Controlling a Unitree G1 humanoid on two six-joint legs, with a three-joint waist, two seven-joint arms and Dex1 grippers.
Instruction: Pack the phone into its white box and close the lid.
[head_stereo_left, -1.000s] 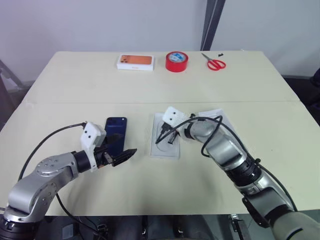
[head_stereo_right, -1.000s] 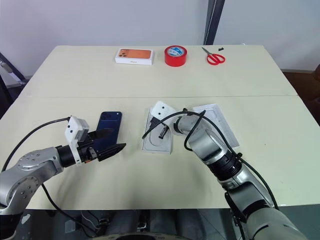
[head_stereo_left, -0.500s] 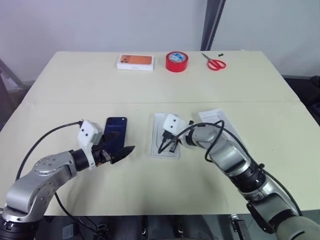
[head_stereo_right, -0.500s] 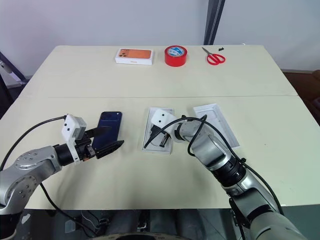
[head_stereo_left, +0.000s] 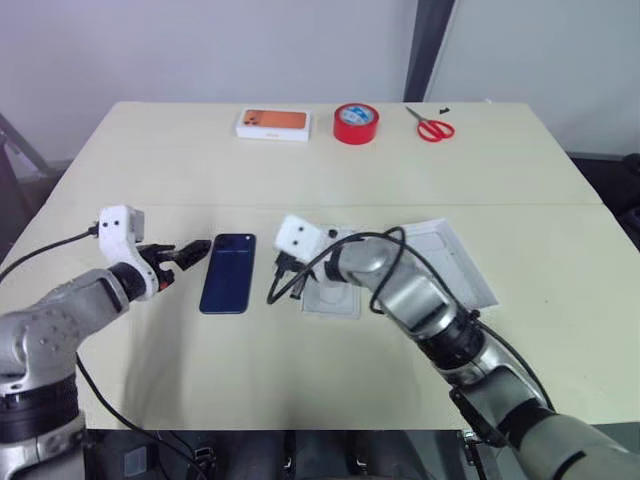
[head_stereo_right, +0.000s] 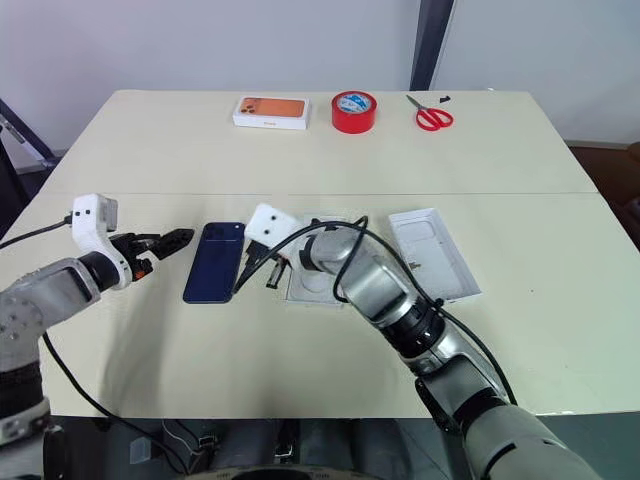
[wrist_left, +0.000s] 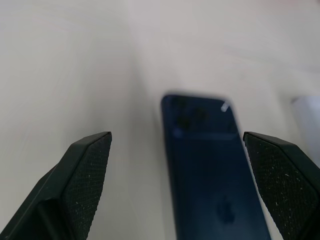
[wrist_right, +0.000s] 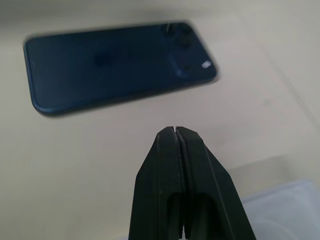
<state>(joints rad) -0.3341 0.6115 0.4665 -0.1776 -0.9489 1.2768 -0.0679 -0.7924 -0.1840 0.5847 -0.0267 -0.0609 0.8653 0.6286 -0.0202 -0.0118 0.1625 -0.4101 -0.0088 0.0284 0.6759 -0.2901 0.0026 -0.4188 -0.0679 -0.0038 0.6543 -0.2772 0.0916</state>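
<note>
The dark navy phone (head_stereo_left: 228, 272) lies flat on the table, back up, with its camera cluster at the far end. My left gripper (head_stereo_left: 185, 258) hovers just left of it, open and empty, its fingers (wrist_left: 85, 170) pointing at the phone (wrist_left: 210, 170). My right gripper (head_stereo_left: 272, 293) is shut on nothing, low over the table between the phone (wrist_right: 115, 65) and the white box (head_stereo_left: 335, 303). My right arm partly covers the box. Right of the box a shallow white piece (head_stereo_left: 450, 262) with a rounded recess lies open side up. I cannot tell whether it is the lid.
Along the table's far edge stand a white box with an orange picture (head_stereo_left: 271, 123), a red tape roll (head_stereo_left: 355, 122) and red scissors (head_stereo_left: 431, 127). A seam (head_stereo_left: 150, 206) crosses the table beyond the phone.
My left gripper swung left from beside the phone and rolled, leaving the phone uncovered. My right gripper moved left from over the white box to the gap beside the phone.
</note>
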